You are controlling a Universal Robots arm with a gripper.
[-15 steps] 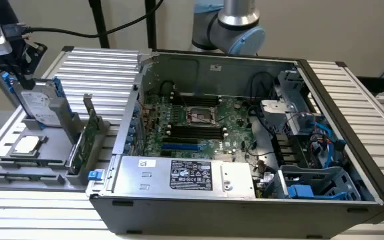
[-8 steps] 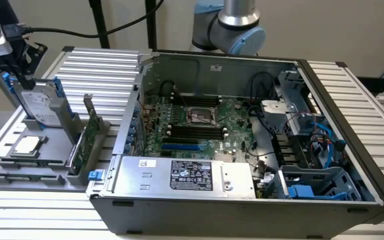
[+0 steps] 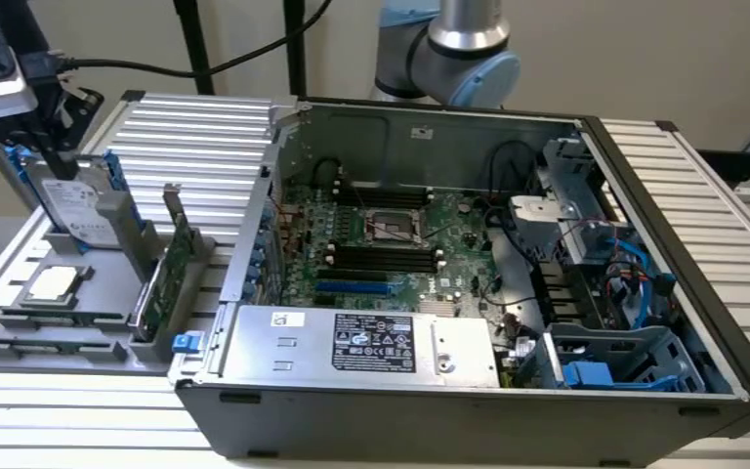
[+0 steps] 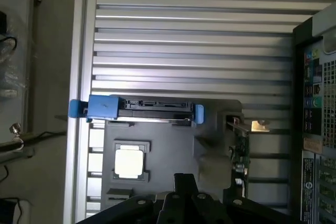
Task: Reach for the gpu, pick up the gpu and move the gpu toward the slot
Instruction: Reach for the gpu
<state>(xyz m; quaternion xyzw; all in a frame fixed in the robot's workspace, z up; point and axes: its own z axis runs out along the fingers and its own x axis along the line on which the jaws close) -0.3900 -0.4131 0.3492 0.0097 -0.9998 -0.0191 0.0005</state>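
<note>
Jaws, width I cannot tell, hang above the hard drive (image 3: 73, 210) at the far end of the gray holder (image 3: 36, 347) on the bench (image 3: 192, 137), gpu (image 3: 156, 288) standing on edge just toward the exterior view's right of me, beside the open case (image 3: 479, 401), long axis parallel to the case wall.

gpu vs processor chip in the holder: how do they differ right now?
The gpu stands on edge; the processor chip lies flat. The gpu is a long green board; the processor chip is a small silver square. Both sit in the grey holder, outside the computer case.
</note>
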